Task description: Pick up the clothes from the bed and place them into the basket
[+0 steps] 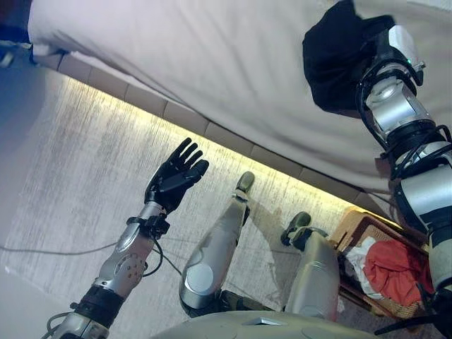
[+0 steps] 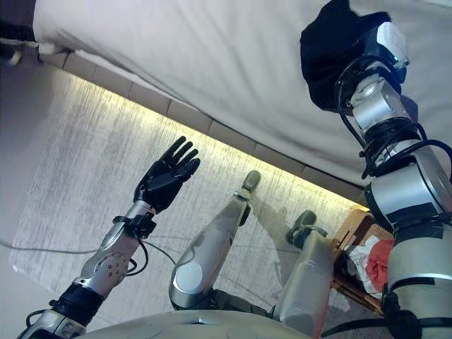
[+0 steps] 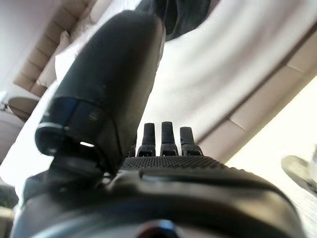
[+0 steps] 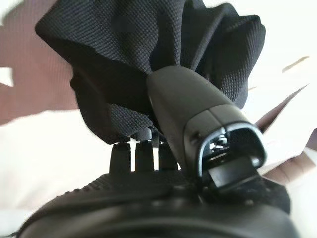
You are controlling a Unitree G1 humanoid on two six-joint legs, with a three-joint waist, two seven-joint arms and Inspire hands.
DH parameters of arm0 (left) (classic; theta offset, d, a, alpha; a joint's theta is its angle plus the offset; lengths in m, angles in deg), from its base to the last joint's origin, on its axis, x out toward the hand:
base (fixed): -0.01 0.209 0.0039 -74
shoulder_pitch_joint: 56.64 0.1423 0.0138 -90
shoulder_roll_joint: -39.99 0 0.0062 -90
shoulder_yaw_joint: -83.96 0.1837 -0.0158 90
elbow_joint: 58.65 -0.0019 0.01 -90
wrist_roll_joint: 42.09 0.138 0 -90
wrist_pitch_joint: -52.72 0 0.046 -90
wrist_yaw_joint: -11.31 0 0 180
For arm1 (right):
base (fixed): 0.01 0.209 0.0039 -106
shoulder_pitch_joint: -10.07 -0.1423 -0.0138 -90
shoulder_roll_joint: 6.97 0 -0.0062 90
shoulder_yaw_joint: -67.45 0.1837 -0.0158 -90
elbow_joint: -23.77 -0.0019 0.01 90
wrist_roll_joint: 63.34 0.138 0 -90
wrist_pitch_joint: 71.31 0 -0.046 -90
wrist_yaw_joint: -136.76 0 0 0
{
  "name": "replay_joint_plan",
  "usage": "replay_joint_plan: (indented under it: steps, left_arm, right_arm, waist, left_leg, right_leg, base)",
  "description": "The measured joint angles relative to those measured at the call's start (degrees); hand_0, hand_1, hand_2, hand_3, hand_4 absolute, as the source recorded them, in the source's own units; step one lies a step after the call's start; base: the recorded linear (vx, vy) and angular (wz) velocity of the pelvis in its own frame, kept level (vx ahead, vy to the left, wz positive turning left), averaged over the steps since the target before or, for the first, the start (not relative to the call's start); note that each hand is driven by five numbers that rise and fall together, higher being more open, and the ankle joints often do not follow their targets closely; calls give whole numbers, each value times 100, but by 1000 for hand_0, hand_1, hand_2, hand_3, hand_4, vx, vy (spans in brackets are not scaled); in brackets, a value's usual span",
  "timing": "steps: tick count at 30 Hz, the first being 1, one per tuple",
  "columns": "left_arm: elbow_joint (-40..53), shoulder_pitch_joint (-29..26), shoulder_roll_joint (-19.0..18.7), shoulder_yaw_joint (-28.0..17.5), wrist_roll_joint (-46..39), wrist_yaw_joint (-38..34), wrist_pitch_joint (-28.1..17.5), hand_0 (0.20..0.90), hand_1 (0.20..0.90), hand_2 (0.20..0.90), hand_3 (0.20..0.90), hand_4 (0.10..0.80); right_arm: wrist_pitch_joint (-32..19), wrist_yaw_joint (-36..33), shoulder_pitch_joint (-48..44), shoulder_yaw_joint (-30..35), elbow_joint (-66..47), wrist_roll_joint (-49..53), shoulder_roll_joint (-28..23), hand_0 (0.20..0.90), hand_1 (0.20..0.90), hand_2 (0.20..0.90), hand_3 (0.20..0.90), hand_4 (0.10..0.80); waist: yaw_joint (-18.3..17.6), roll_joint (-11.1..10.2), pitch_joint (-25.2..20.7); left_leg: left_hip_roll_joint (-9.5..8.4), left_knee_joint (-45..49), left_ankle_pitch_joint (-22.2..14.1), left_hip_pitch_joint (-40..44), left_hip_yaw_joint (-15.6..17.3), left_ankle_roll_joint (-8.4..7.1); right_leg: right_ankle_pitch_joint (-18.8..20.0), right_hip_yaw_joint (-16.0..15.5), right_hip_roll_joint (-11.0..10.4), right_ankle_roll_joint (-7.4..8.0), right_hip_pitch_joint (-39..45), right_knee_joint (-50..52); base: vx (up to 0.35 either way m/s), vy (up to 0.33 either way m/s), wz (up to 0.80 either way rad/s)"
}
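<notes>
A black garment (image 1: 332, 60) hangs bunched over the white bed sheet (image 1: 212, 56) at the upper right. My right hand (image 4: 188, 114) is shut on the black garment (image 4: 124, 64), its thumb pressed into the cloth and its fingers curled under it. My left hand (image 1: 176, 176) hovers open above the pale floor, fingers straight, holding nothing. In the left wrist view my left hand (image 3: 109, 89) points toward the bed. A wicker basket (image 1: 357, 226) stands on the floor at the lower right, with red (image 1: 392, 272) and white clothes in it.
The bed's tiled base edge (image 1: 183, 116) runs diagonally across the view with a lit strip below it. Pale floor (image 1: 70, 176) spreads on the left. A padded headboard (image 3: 44, 59) shows far off in the left wrist view.
</notes>
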Motion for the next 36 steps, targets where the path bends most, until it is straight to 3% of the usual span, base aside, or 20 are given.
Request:
replay_joint_plan:
  steps: [2, 5, 8, 11, 12, 16, 20, 22, 25, 36]
  left_arm:
    - [-30, -110, 0, 7, 15, -48, 79, 900, 900, 900, 900, 800]
    - [-44, -188, -4, 5, 40, -181, 131, 900, 900, 900, 900, 800]
    - [-44, -224, -16, -56, 56, -301, 130, 900, 900, 900, 900, 800]
    - [-52, -313, -16, -165, 70, -395, 144, 900, 900, 900, 900, 800]
    - [-66, -315, -14, -225, 102, -408, 148, 900, 900, 900, 900, 800]
    - [-110, -294, 1, -475, 234, -458, 266, 900, 900, 900, 900, 800]
    - [-338, -376, 68, -636, 278, -365, 390, 900, 900, 900, 900, 800]
    - [-612, -337, 201, -628, 290, -212, 412, 900, 900, 900, 900, 800]
    - [-958, -333, 401, -620, 402, -6, 415, 900, 900, 900, 900, 800]
    - [-1482, -569, 847, -622, 513, 389, 468, 900, 900, 900, 900, 800]
  right_arm:
    - [-141, 55, 155, 7, -110, 2, -83, 300, 300, 300, 200, 100]
    - [-379, 207, 509, 55, -421, 5, -285, 300, 300, 300, 200, 100]
    - [-651, 364, 819, 131, -838, 7, -558, 300, 300, 300, 200, 100]
    - [-848, 466, 978, 365, -1199, 3, -926, 300, 300, 300, 200, 100]
    - [-882, 510, 1046, 535, -1279, -2, -1012, 300, 300, 300, 200, 100]
    - [-978, 629, 1844, 1444, -1723, -92, -1290, 300, 300, 300, 200, 100]
    - [-979, 746, 2542, 2081, -1774, -184, -1328, 300, 300, 300, 200, 100]
    - [-979, 749, 3089, 2435, -1936, -294, -1330, 300, 300, 300, 200, 100]
    - [-977, 763, 3618, 2756, -2119, -334, -1330, 300, 300, 300, 200, 100]
    - [-974, 767, 4896, 3856, -2691, -325, -1330, 300, 300, 300, 200, 100]
  waist:
    - [-59, -95, 41]
    - [-236, -176, 38]
    - [-440, -342, 9]
    - [-725, -456, -22]
    - [-811, -495, -29]
    - [-1182, -580, -131]
    - [-1496, -701, -348]
    - [-1653, -742, -820]
    - [-1880, -738, -1026]
    - [-2720, -746, -1213]
  left_leg:
    - [40, -172, 26, 391, 165, 49]
    - [156, -581, -1, 1034, 334, 62]
    - [251, -1085, 8, 1678, 640, 89]
    - [309, -1375, 71, 1973, 802, 160]
    - [323, -1482, 87, 2110, 882, 144]
    - [400, -2013, 92, 2833, 1115, 137]
    - [541, -2425, 117, 3325, 1327, 100]
    - [573, -2679, 125, 3343, 1438, 88]
    - [646, -3001, 152, 3689, 1667, 55]
    - [780, -3060, 147, 3992, 2142, 52]
  right_leg:
    - [348, 91, 35, 67, 374, -317]
    - [402, 178, 164, 71, 1001, -905]
    - [629, 369, 248, 265, 1587, -1543]
    - [886, 484, 332, 265, 1855, -2009]
    - [1049, 585, 356, 374, 1969, -2183]
    - [1309, 775, 468, 473, 2641, -2901]
    - [1534, 927, 618, 450, 3053, -3426]
    - [1560, 1036, 665, 445, 3014, -3694]
    - [1733, 1216, 758, 454, 3288, -4104]
    - [1739, 1868, 925, 451, 3260, -4135]
  base:
    - [-46, 10, -35]
    - [85, -4, -35]
    - [100, -16, -52]
    - [124, 7, -33]
    - [141, -9, -50]
    - [116, -30, -36]
    - [57, -27, -35]
    - [-2, 2, -26]
    - [-22, 20, -38]
    - [-5, 28, -31]
